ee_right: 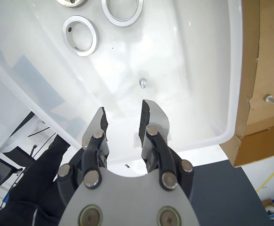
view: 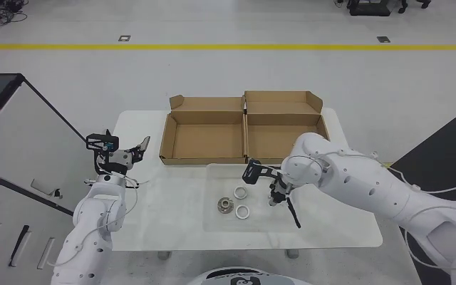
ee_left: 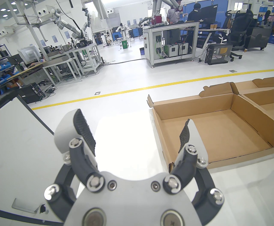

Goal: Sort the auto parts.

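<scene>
A shallow white tray [view: 214,178] on the table holds two silver rings [view: 241,191] [view: 243,211] and a flanged metal hub [view: 226,206]. In the right wrist view the rings [ee_right: 80,35] [ee_right: 122,10] lie beyond a small silver bolt [ee_right: 142,82] on the tray floor [ee_right: 192,64]. My right gripper [ee_right: 124,109] hangs open just above the tray, the bolt a short way ahead of its fingertips. My left gripper [ee_left: 132,122] is open and holds nothing, raised over the table's left end [view: 139,148], beside the left cardboard box [ee_left: 214,128].
Two open cardboard boxes [view: 203,139] [view: 285,135] stand side by side behind the tray. The right box [ee_right: 256,85] borders the tray and has a metal nut-like part [ee_right: 267,98] inside. A white slanted board [ee_left: 21,139] stands left of the table.
</scene>
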Controlling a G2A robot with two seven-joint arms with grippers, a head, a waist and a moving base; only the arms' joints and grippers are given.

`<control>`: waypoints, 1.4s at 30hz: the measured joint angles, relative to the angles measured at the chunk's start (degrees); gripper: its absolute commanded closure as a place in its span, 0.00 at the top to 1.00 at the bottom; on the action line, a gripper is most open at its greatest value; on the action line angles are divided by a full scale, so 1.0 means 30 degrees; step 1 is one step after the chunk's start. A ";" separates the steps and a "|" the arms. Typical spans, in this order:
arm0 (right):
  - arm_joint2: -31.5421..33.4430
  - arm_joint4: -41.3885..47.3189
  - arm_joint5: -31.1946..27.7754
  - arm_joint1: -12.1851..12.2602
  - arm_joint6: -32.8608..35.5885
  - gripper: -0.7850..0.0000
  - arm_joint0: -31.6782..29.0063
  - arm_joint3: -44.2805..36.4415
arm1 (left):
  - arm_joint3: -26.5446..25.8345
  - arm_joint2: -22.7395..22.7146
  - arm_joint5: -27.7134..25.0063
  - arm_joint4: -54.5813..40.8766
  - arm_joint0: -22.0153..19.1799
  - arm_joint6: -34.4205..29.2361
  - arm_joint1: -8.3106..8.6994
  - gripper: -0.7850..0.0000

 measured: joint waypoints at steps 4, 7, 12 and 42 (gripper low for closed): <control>-0.0162 -0.0211 -0.0151 -0.0272 -0.0234 0.45 -0.0049 0.0640 | 0.0000 0.0000 0.0000 0.0000 0.0000 0.0000 0.0000 1.00; -0.0244 -0.0322 -0.0191 -0.0464 -0.0310 0.43 -0.0053 0.0944 | 0.0000 0.0000 0.0000 0.0000 0.0000 0.0000 0.0000 1.00; -0.0396 -0.0634 -0.0320 -0.0767 -0.0463 0.39 -0.0063 0.1537 | 0.0000 0.0000 0.0000 0.0000 0.0000 0.0000 0.0000 1.00; -0.0533 -0.1321 -0.0746 -0.2100 -0.0549 0.27 -0.0401 0.3679 | 0.0000 0.0000 0.0000 0.0000 0.0000 0.0000 0.0000 1.00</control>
